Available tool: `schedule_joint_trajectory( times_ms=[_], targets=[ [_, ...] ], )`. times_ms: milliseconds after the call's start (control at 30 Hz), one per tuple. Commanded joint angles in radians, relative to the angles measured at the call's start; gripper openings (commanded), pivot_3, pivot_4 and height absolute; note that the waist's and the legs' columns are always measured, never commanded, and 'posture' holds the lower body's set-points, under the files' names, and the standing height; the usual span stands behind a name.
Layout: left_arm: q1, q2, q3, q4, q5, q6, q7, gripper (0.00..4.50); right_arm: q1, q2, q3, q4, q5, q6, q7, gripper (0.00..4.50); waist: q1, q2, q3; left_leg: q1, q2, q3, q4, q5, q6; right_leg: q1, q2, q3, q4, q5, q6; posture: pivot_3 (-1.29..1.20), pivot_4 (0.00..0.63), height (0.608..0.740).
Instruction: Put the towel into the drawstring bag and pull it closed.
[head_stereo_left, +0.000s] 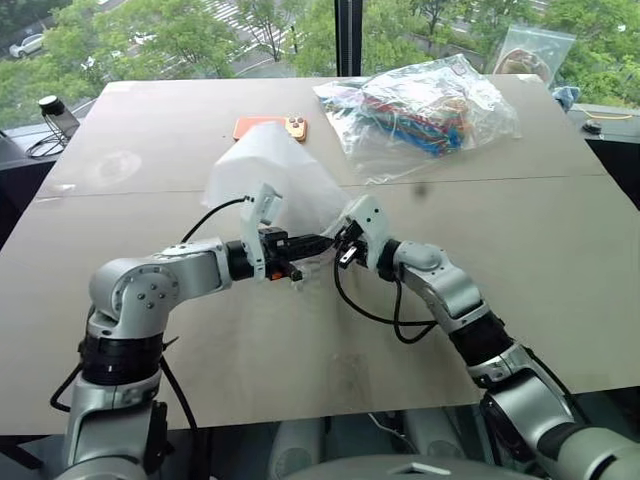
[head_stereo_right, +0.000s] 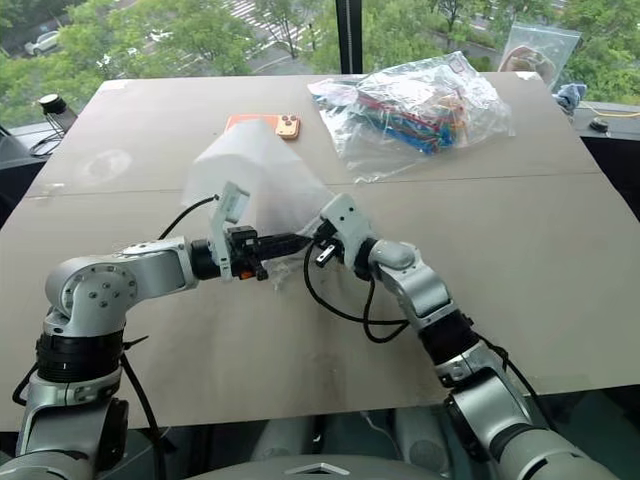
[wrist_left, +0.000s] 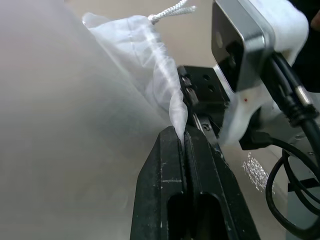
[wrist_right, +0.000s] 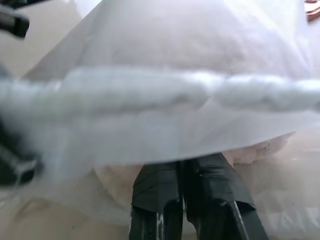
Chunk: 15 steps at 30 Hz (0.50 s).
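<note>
- The drawstring bag (head_stereo_left: 268, 172) stands lifted above the middle of the table (head_stereo_left: 540, 260), its thin fabric puffed up between the two arms.
- The left gripper (wrist_left: 184, 145) has its fingers pressed together on a gathered fold of the bag's mouth — the white cord (wrist_left: 172, 10) trails past it.
- The right gripper (wrist_right: 184, 172) is closed on the bag's fabric, just beside the left one.
- The towel (wrist_right: 260, 152) shows as a cream mass through the bag's fabric.
- Farther off lie an orange phone (head_stereo_left: 270, 127) and, to the right, a clear plastic bag of colourful items (head_stereo_left: 425, 110).
</note>
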Motion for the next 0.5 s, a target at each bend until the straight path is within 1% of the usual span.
schedule_joint_trajectory(
  times_ms=[33, 133, 200, 233, 300, 333, 367, 433, 500],
  targets=[
    [0.015, 0.011, 0.032, -0.033, 0.011, -0.015, -0.011, 0.00, 0.032, -0.009, -0.041, -0.094, 0.031, -0.028, 0.042, 0.03, 0.000, 0.000, 0.000, 0.000, 0.000, 0.000, 0.000, 0.000, 0.000, 0.000, 0.000, 0.000, 0.000, 0.000, 0.000, 0.00, 0.150, 0.734],
    [0.001, 0.010, 0.044, -0.016, 0.025, -0.031, -0.016, 0.00, 0.101, -0.108, -0.011, -0.207, 0.016, 0.016, 0.122, 0.03, 0.007, 0.000, 0.000, 0.000, 0.000, -0.001, 0.000, 0.000, 0.000, 0.001, 0.000, -0.001, 0.000, 0.000, 0.000, 0.00, 0.150, 0.734],
    [-0.015, 0.014, 0.050, 0.002, 0.038, -0.043, -0.029, 0.00, 0.148, -0.177, -0.024, -0.305, 0.051, 0.071, 0.172, 0.78, 0.007, 0.000, 0.000, 0.000, -0.001, 0.000, 0.001, 0.000, 0.000, 0.001, -0.001, -0.001, -0.001, 0.000, 0.000, 0.00, 0.150, 0.734],
    [-0.020, 0.017, 0.050, 0.009, 0.046, -0.048, -0.038, 0.00, 0.166, -0.209, -0.033, -0.349, 0.051, 0.092, 0.178, 1.01, 0.007, 0.000, 0.000, 0.000, -0.001, 0.000, 0.001, 0.000, 0.000, 0.001, -0.001, -0.001, -0.001, 0.000, 0.000, 0.00, 0.150, 0.734],
    [-0.026, 0.022, 0.049, 0.015, 0.058, -0.054, -0.053, 0.00, 0.188, -0.255, -0.052, -0.419, 0.062, 0.141, 0.179, 1.98, 0.005, 0.000, 0.000, 0.000, -0.001, -0.001, 0.001, 0.000, 0.000, 0.001, -0.001, -0.001, 0.000, 0.000, 0.000, 0.00, 0.150, 0.734],
    [-0.029, 0.023, 0.047, 0.016, 0.062, -0.056, -0.063, 0.00, 0.198, -0.280, -0.063, -0.452, 0.076, 0.174, 0.183, 2.31, 0.001, 0.000, 0.000, 0.000, -0.001, -0.001, 0.001, 0.000, 0.000, 0.001, -0.001, -0.001, 0.000, 0.000, 0.000, 0.00, 0.150, 0.734],
    [-0.032, 0.023, 0.047, 0.016, 0.065, -0.056, -0.068, 0.00, 0.202, -0.293, -0.078, -0.471, 0.084, 0.196, 0.175, 2.76, -0.001, 0.000, 0.000, 0.001, -0.001, -0.001, 0.000, 0.000, 0.000, 0.001, 0.000, -0.001, 0.001, 0.000, 0.000, 0.00, 0.150, 0.734],
    [-0.037, 0.022, 0.045, 0.018, 0.071, -0.057, -0.078, 0.00, 0.193, -0.292, -0.108, -0.474, 0.088, 0.226, 0.142, 2.76, -0.003, 0.000, 0.000, 0.001, 0.000, -0.001, 0.000, 0.000, 0.000, 0.001, 0.001, -0.001, 0.001, 0.000, 0.000, 0.00, 0.150, 0.734],
    [-0.039, 0.021, 0.044, 0.015, 0.077, -0.057, -0.087, 0.00, 0.161, -0.273, -0.131, -0.428, 0.061, 0.227, 0.088, 2.76, -0.003, 0.000, 0.000, 0.001, 0.000, -0.001, 0.000, 0.000, 0.000, 0.001, 0.001, -0.001, 0.001, 0.000, 0.000, 0.00, 0.150, 0.734]
  ],
)
